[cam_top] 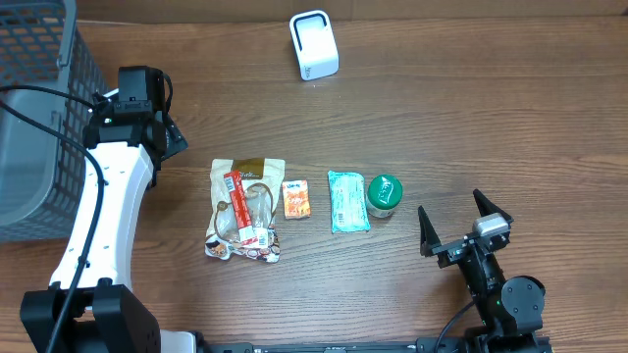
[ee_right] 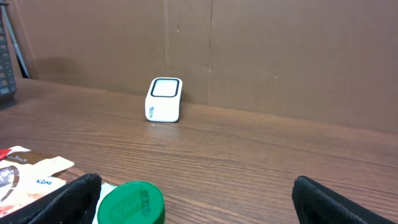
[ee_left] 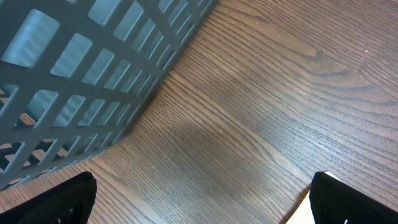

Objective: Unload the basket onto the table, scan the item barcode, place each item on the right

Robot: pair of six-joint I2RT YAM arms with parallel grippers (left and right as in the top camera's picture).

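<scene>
Several items lie in a row mid-table: a large snack bag (cam_top: 245, 208), a small orange packet (cam_top: 295, 199), a teal packet (cam_top: 347, 201) and a green-lidded jar (cam_top: 384, 195). The white barcode scanner (cam_top: 314, 45) stands at the far edge. My left gripper (cam_top: 169, 132) is open over bare wood beside the basket, up and left of the snack bag, holding nothing (ee_left: 202, 202). My right gripper (cam_top: 459, 221) is open and empty, right of the jar. In the right wrist view the jar lid (ee_right: 130, 203) sits by the left finger, with the scanner (ee_right: 164, 99) far ahead.
A grey mesh basket (cam_top: 39, 118) fills the far left of the table, and its wall (ee_left: 74, 74) stands close to my left gripper. A brown cardboard wall (ee_right: 280, 56) backs the table behind the scanner.
</scene>
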